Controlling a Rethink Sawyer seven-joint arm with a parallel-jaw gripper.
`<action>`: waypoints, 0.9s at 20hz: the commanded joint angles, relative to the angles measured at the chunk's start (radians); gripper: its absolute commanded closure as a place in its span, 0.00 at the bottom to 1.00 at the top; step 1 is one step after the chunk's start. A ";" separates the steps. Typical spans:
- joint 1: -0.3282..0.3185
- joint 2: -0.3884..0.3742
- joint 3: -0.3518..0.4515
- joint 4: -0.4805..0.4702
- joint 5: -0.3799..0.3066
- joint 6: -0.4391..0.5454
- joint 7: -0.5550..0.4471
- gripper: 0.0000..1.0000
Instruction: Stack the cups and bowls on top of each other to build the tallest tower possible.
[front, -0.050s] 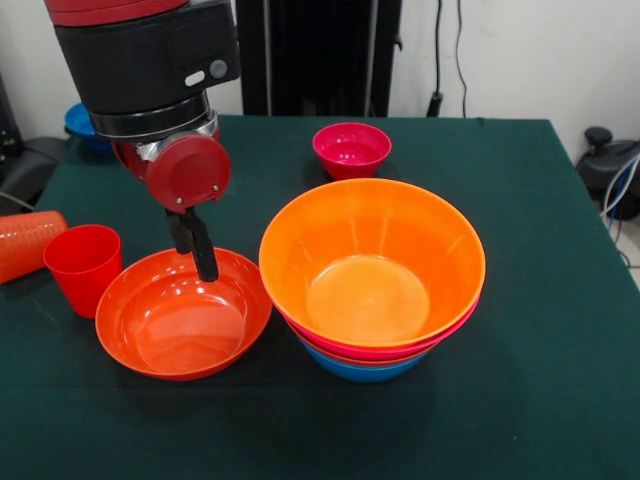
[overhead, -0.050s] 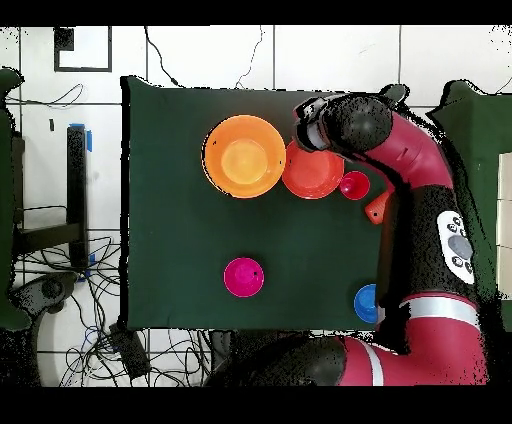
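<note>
The gripper is seen in the left half of the front view, its dark fingers wide open in front of the far rim of the wide red-orange bowl. The rim is not pinched between them. In the overhead view the gripper is hidden under the arm.

The tower stands at centre right, just beside that bowl. A large yellow-orange bowl is nested on top, a pink rim shows beneath it, and a blue bowl is at the base. The small magenta bowl sits apart at upper centre. The red cup stands upright just left of the wide bowl, and the orange cup lies on its side at the left edge. A small blue bowl is seen at the lower right of the overhead view.

The bowls are judged to be light, stiff, thin-walled plastic with a glossy, slippery skin. The wide bowl is best taken at its rim, one finger inside and one outside, since nothing else is narrow enough to be spanned. A tilt under its own weight is to be expected once it is lifted by one edge. The cups are narrow enough to be clasped across the body.
</note>
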 joint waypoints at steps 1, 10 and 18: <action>-0.005 0.003 0.046 0.136 -0.065 -0.046 -0.069 0.00; -0.022 -0.022 0.022 0.191 -0.088 -0.061 -0.076 0.00; -0.035 -0.066 0.014 0.259 -0.107 -0.050 -0.075 0.00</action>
